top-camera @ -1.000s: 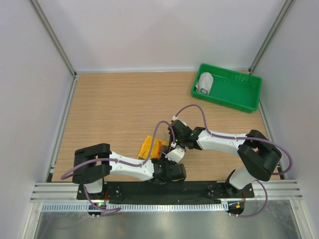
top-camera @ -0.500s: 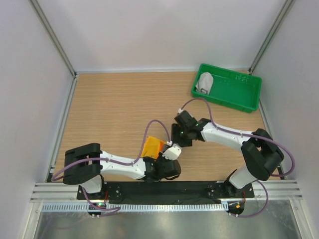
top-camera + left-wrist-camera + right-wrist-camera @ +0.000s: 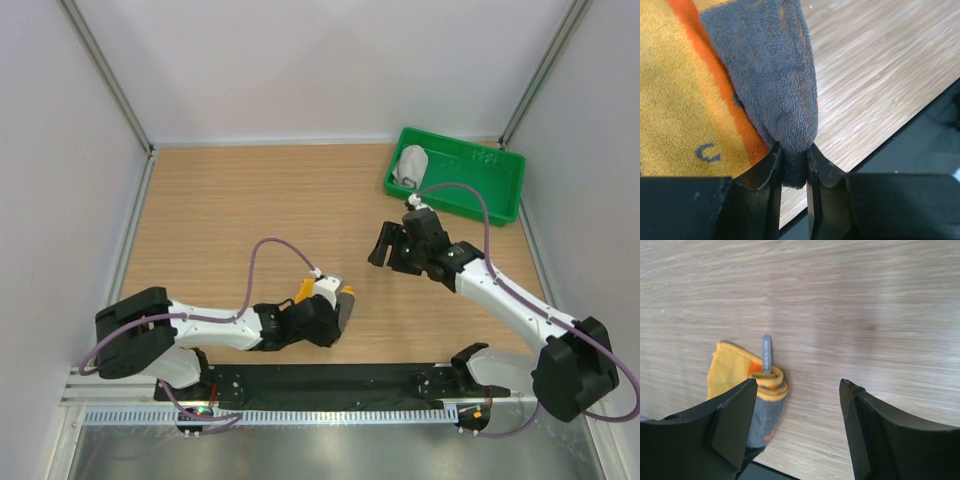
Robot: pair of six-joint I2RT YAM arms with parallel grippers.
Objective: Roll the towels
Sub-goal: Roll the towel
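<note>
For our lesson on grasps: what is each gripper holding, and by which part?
The left gripper pinches the orange and yellow towel by its grey-backed folded end. The right gripper is open and holds nothing.

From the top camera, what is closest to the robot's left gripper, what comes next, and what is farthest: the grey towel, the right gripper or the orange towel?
1. The orange towel: pinched in the left gripper, by the near edge.
2. The right gripper: open, off to the right, mid-table.
3. The grey towel: far right, lying in the green tray.
</note>
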